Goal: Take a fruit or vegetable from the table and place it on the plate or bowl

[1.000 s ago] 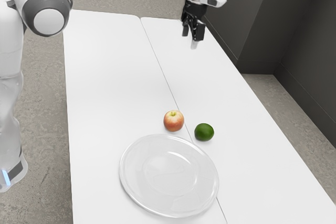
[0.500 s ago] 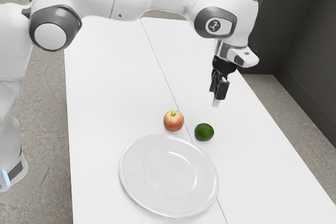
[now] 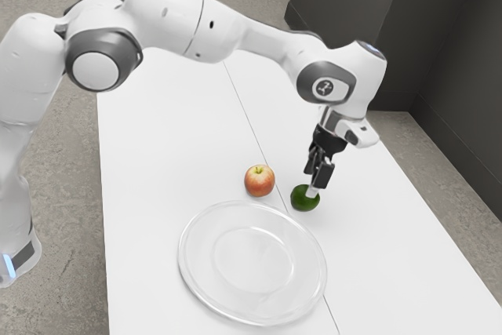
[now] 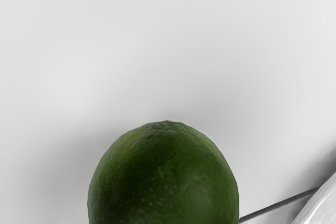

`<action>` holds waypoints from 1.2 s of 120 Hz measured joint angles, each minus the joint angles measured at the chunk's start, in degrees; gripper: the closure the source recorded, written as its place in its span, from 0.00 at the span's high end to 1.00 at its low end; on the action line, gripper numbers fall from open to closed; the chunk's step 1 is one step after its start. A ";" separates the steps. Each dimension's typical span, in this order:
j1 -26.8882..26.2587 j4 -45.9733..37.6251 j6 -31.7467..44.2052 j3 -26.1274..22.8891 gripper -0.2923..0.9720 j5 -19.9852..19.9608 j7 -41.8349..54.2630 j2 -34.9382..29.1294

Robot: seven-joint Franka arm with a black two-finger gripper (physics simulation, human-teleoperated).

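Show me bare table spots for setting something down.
Free: the table at the exterior view's left of the apple, and the strip at its right of the lime. The plate is bare. Crowded: apple, lime, pincer together.

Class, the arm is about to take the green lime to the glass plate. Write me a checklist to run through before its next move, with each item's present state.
1. End effector over the round green lime: ok, it stands right at the lime's top.
2. Lime apart from the red-yellow apple: ok, a gap shows between them.
3. Lime resting on the white table: ok, not lifted.
4. Clear glass plate flat on the table, close to the lime: ok.
5. Firm grip on the lime: cannot tell.
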 joint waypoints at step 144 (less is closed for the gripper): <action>0.13 -2.14 0.82 -1.17 0.44 2.13 1.28 -4.19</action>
